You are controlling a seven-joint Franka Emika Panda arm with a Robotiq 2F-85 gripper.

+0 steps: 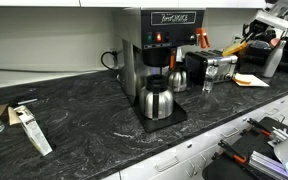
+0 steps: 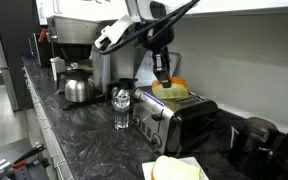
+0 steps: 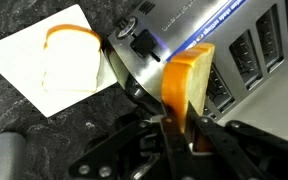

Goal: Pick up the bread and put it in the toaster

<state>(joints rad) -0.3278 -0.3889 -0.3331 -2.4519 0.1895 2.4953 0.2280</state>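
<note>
Held upright, pinched in the black gripper [image 3: 181, 120] at frame centre: thin tan bread slice [image 3: 189, 75], just left of the slots in the shiny chrome toaster [image 3: 246, 50].

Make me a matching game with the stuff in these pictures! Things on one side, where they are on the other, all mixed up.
Things: 1 bread; 2 toaster; 3 white sheet; 4 steel carafe.
Places: A on the coffee machine base; B pinched in the gripper; C flat on the counter, a slice lying on it; D right below the held bread.
Pairs: 1-B, 2-D, 3-C, 4-A.
</note>
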